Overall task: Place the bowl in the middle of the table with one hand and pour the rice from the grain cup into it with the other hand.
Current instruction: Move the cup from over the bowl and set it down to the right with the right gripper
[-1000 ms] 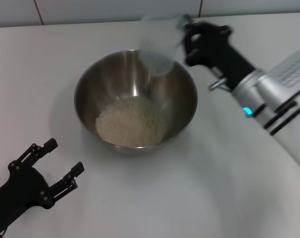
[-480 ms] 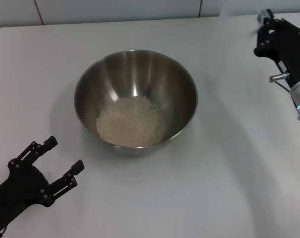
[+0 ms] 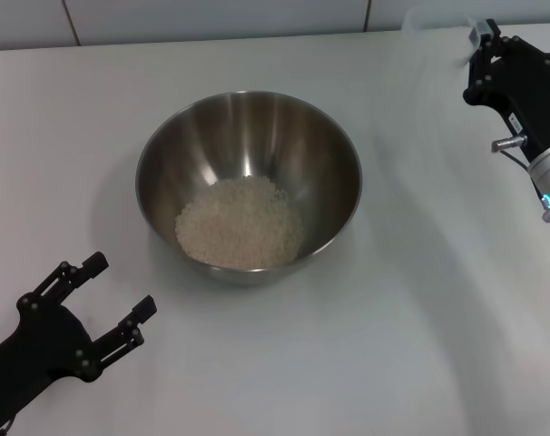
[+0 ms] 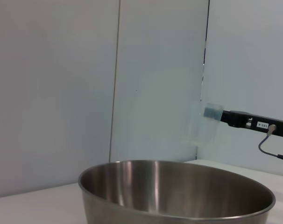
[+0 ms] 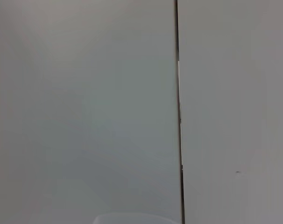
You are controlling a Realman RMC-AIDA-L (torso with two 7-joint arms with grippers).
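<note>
Right tool (image 3: 482, 41) clamped on empty cup (image 4: 203, 122), now swung clear of bowl (image 3: 249, 186); rice (image 3: 240, 223) inside, pour done; left tool (image 3: 101, 292) apart, idle.

Pale panelled wall (image 4: 155, 79) with dark vertical seams (image 5: 179, 140).

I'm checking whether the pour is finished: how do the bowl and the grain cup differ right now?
The bowl is wide, opaque shiny steel; the grain cup is small, clear plastic. The bowl rests on the table mid-scene; the cup is held off the table by the right end effector at the far right. The bowl holds the rice; the cup looks empty. Both are open-topped. The left end effector sits open, near left, touching nothing.
</note>
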